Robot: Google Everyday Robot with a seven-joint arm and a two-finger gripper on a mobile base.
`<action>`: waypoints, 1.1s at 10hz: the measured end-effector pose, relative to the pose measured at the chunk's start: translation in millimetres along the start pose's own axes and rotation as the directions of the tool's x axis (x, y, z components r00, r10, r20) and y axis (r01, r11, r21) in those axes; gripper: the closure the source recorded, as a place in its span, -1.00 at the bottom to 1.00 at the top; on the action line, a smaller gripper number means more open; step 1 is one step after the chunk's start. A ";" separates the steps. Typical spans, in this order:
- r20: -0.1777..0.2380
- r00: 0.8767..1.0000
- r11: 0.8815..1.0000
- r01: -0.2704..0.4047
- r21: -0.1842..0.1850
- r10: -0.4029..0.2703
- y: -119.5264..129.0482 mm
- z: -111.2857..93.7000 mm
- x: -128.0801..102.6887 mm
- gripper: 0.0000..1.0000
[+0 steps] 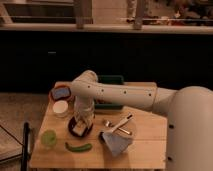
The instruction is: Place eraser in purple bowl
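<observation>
wooden worktop [145,147], my jaws just over the purple bowl [89,131]
i'd set the eraser [78,129] down centred; can't tell whether they're clamped

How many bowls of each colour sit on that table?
Orange-red bowl: 1
White bowl: 1
Purple bowl: 1, under the gripper
Light green bowl: 1
Total: 4 bowls
</observation>
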 end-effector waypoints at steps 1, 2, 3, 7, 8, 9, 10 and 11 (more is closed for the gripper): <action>0.002 1.000 1.000 0.008 -0.003 -0.008 -3.3 1.0 -1.2 1.00; 0.005 1.000 1.000 0.014 -0.007 -0.014 -5.6 2.1 -1.4 1.00; 0.008 1.000 1.000 0.019 -0.008 -0.019 -7.2 2.8 -1.1 1.00; 0.015 0.999 0.999 0.030 -0.014 -0.030 -14.2 5.4 1.3 0.95; 0.018 0.999 0.999 0.030 -0.011 -0.030 -16.0 5.3 2.9 0.74; 0.022 0.999 0.999 0.032 -0.008 -0.031 -17.0 5.1 3.8 0.53; 0.025 0.999 0.999 0.033 -0.005 -0.033 -18.1 5.3 4.5 0.37; 0.028 0.999 0.999 0.033 -0.003 -0.033 -19.3 5.7 5.4 0.18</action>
